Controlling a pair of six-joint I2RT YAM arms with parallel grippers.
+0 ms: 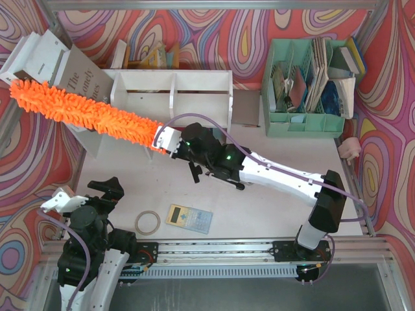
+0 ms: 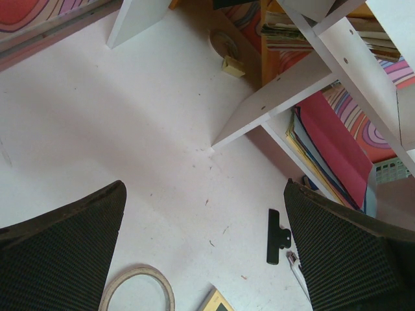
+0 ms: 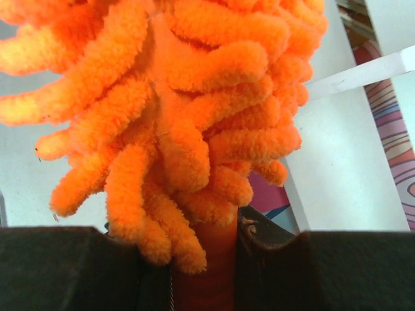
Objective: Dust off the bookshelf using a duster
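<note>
Duster (image 1: pixel 84 111) — clamped by right fingers (image 3: pixel 350 272).

The duster (image 1: pixel 84 110) is fluffy orange chenille cloth with thick, soft, matt strands. Its handle (image 3: pixel 209 256) looks like smooth orange plastic. The bookshelf (image 1: pixel 194 81) is white board, flat and matt. The table (image 2: pixel 117 116) is a smooth, matt white surface flecked with fine specks. The left gripper (image 2: pixel 204 188) has 2 black pads (image 2: pixel 58 259) with a fine dotted, rubbery texture. The right gripper (image 3: pixel 204 278) has dull black fingers (image 3: pixel 65 265). The file organizer (image 1: pixel 305 123) is mint-green plastic with a slight sheen. The rail (image 1: pixel 220 248) at the near edge is bare ribbed metal. The tape roll (image 1: pixel 137 222) looks papery and beige.
</note>
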